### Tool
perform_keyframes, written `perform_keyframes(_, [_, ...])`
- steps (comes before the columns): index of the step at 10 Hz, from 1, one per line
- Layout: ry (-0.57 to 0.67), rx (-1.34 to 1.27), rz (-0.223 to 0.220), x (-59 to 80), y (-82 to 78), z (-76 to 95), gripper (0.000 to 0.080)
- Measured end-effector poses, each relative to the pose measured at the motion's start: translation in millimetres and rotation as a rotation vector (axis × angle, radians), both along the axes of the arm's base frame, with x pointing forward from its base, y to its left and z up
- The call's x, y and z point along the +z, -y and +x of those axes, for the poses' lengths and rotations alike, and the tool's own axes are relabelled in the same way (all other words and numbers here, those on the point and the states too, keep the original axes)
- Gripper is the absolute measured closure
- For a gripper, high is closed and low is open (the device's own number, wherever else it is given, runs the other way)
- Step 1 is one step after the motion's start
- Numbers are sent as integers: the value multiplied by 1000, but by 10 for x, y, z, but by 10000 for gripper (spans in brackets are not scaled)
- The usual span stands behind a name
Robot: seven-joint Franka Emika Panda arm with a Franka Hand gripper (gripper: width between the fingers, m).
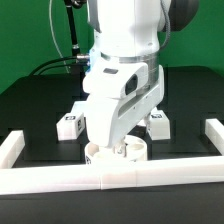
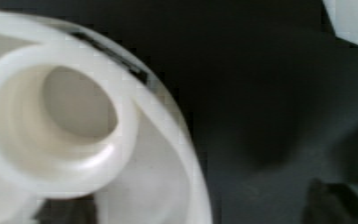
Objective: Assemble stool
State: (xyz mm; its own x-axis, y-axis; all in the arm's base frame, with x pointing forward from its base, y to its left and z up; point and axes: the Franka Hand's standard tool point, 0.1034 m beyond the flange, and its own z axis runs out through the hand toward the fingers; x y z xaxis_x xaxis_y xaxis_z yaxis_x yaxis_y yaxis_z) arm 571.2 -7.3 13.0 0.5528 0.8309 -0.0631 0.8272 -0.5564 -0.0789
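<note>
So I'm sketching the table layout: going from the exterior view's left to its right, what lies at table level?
Near rail end → first tagged leg → round seat, under the arm → second tagged leg → far rail end.

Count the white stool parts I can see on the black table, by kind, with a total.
round seat: 1
legs: 2, one at the exterior view's left, one at its right
total: 3; the arm may hide more
</note>
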Motion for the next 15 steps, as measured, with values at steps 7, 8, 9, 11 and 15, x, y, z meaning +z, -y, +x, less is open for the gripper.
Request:
perform_keyframes(7, [1, 0, 0, 5, 0, 6, 769])
perform_keyframes(8, [2, 0, 0, 5, 0, 7, 769])
perform_keyframes(9, [2, 0, 0, 6, 0, 8, 769])
perform_keyframes(11, [2, 0, 0, 6, 0, 8, 769])
perform_keyframes(15, [13, -4, 3, 12, -365, 34, 769])
